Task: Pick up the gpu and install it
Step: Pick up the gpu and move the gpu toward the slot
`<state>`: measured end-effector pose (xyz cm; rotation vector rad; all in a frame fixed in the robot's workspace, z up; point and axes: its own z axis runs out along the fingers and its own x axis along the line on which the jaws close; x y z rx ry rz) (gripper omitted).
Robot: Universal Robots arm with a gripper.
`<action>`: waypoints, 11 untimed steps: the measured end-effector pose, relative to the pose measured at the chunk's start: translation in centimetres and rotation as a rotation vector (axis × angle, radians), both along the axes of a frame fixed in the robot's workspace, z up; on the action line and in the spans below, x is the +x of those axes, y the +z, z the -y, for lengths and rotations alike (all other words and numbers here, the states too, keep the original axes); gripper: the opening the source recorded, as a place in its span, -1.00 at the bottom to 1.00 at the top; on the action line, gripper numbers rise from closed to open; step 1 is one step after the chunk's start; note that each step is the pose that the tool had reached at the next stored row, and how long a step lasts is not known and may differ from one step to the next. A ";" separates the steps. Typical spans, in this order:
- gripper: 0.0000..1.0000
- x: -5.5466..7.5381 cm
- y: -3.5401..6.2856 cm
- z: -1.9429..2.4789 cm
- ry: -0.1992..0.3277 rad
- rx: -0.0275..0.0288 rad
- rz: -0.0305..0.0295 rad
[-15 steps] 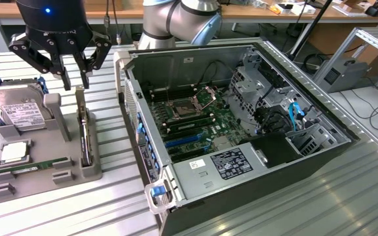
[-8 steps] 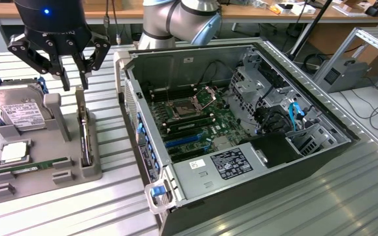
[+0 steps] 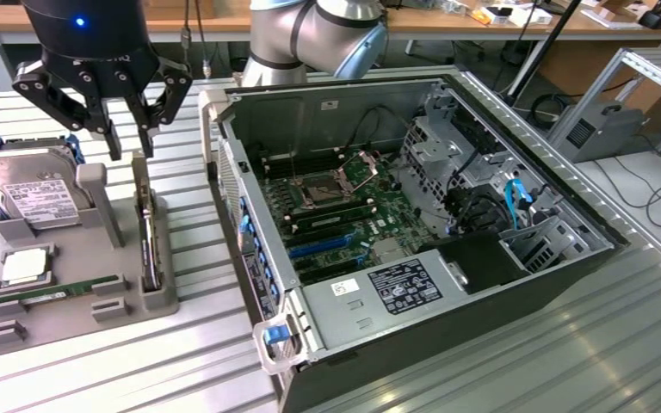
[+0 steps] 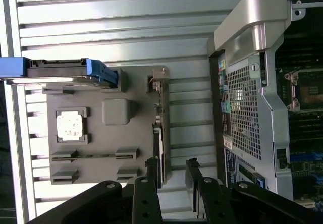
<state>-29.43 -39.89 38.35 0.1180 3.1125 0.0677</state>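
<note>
The gpu (image 3: pixel 147 232) is a thin dark card standing on its edge in a slot of the grey holder tray (image 3: pixel 72 323), on the exterior view's left. My gripper (image 3: pixel 131 148) hangs just above the card's far end, open, with nothing between its fingers. In the wrist view the gpu (image 4: pixel 159 123) appears edge-on, with its metal bracket at the far end. Its near end lies below the gripper (image 4: pixel 171 172), close to one of the fingertips (image 4: pixel 151 168). The open computer case (image 3: pixel 423 215) lies to the exterior view's right of the tray, its motherboard (image 3: pixel 330 202) exposed.
A hard drive (image 3: pixel 32 194) leans in the tray beside the gpu. A processor (image 3: pixel 23 267) lies flat and a narrow memory stick (image 3: pixel 61 292) stands on its long edge in the tray. The ribbed metal table (image 3: pixel 193 344) carries everything. The arm's base (image 3: pixel 307 34) stands behind the case.
</note>
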 end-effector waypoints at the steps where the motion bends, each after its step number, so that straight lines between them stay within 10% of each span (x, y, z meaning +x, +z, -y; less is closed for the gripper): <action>1: -0.28 0.0 -0.01 0.00 0.000 0.0000 0.0000; 11: -0.28 -0.4 -0.23 0.00 0.000 0.0000 0.0001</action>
